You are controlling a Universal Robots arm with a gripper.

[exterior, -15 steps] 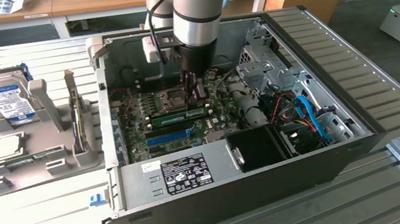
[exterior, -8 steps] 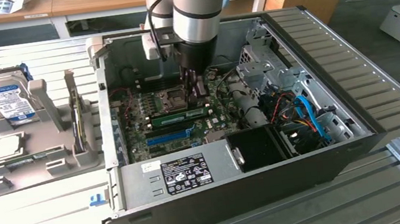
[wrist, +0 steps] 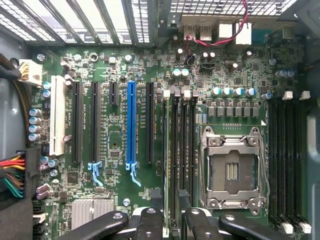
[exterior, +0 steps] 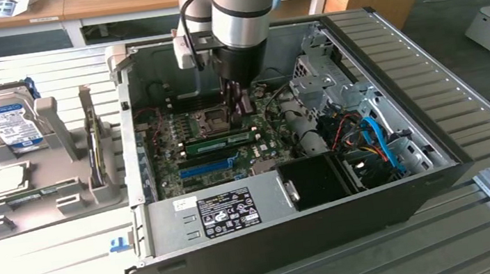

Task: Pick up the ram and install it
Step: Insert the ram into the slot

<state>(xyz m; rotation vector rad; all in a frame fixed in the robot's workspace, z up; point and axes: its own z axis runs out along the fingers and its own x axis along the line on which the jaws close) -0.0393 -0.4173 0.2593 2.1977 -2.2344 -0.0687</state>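
The ram (exterior: 217,142) is a thin green stick standing on edge in a black slot of the motherboard (exterior: 168,178), beside the empty CPU socket (exterior: 209,122). In the wrist view the ram (wrist: 166,150) shows edge-on, running down between the black slots to the fingers. My gripper (exterior: 241,109) hangs inside the open computer case over one end of the stick. Its black fingers (wrist: 150,222) stand open, one on each side of the stick's end, around my gripper's midpoint (wrist: 173,226). Nothing is held.
The case walls (exterior: 331,224) and a metal drive cage (exterior: 313,79) close in around the arm. A labelled box (exterior: 226,213), a black block (exterior: 316,181) and coloured cables (exterior: 377,142) lie near the front. A blue slot strip (wrist: 131,125) lies on the board. A hard drive (exterior: 9,120) stands in a grey holder at the exterior view's left.
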